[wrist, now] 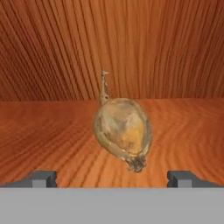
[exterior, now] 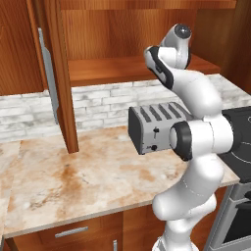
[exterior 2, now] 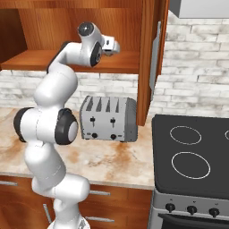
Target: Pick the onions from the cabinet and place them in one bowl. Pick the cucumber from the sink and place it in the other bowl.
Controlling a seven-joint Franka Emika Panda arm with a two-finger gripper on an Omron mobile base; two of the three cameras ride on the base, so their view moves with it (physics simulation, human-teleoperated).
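A yellow-brown onion (wrist: pixel 123 131) with a short stem tip lies on the plank shelf of the reddish-brown cabinet (exterior 2: pixel 44 60), close in front of the hand camera. My gripper (wrist: pixel 112 177) is open, its two dark fingertips (wrist: pixel 41 177) standing wide apart on either side of the onion and a little short of it, not touching it. From the right base view, the hand (exterior 2: pixel 112 46) reaches into the open cabinet above the shelf. The shelf (exterior: pixel 112 68) also shows in the left base view, behind the raised arm.
A silver toaster (exterior 2: pixel 108 118) stands on the marble counter (exterior: pixel 73 181) right under the cabinet. The open cabinet door (exterior 2: pixel 150 62) hangs just right of the hand. A black stove top (exterior 2: pixel 192 152) lies to the right. Drawers (exterior: pixel 71 231) sit below the counter.
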